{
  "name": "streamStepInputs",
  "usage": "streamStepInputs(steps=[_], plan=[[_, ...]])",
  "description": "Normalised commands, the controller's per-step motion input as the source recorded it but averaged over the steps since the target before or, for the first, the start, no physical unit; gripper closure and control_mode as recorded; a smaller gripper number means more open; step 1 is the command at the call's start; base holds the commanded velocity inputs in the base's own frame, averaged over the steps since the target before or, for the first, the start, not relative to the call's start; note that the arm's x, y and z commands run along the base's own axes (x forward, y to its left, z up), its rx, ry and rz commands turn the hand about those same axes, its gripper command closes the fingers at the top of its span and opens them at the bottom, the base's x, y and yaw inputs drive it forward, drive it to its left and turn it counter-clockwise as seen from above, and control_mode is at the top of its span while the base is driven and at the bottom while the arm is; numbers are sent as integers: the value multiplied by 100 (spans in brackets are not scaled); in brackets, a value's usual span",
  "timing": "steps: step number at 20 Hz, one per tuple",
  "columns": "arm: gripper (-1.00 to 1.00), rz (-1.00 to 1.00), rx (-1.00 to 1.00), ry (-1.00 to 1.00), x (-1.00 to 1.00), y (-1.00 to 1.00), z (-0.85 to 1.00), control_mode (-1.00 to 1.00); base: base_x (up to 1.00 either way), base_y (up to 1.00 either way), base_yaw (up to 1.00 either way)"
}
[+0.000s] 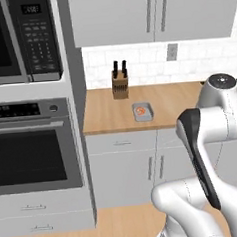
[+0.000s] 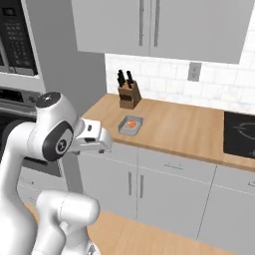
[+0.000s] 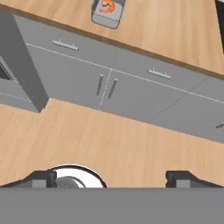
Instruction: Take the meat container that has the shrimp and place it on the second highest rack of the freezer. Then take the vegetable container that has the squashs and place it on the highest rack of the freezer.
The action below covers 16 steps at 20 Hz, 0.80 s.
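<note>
The meat container is a small light-grey tray near the front edge of the wooden counter, in front of the knife block. The curled orange-red shrimp lies inside it. The right base view has the same meat container and shrimp. At the top edge of the hand view is the meat container with the shrimp. My gripper is open, its fingertips wide apart over the wooden floor, well short of the counter, with nothing between them. The freezer and the vegetable container are out of view.
A knife block stands behind the tray by the tiled wall. A built-in oven and a microwave fill the tall unit to the left. A dark cooktop lies at the counter's right. Grey cabinet doors run below the counter.
</note>
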Motion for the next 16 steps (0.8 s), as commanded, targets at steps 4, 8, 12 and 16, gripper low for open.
streamStepInputs(steps=[4, 8, 12, 16], plan=[[-100, 0, 0, 0, 0, 0, 0, 100, 70, -17, 1], [-100, 0, 0, 0, 0, 0, 0, 100, 86, 0, 2], [-100, 0, 0, 0, 0, 0, 0, 100, 5, 0, 2], [-100, 1, 15, 0, -28, 5, 0, -100, -12, 0, 0]])
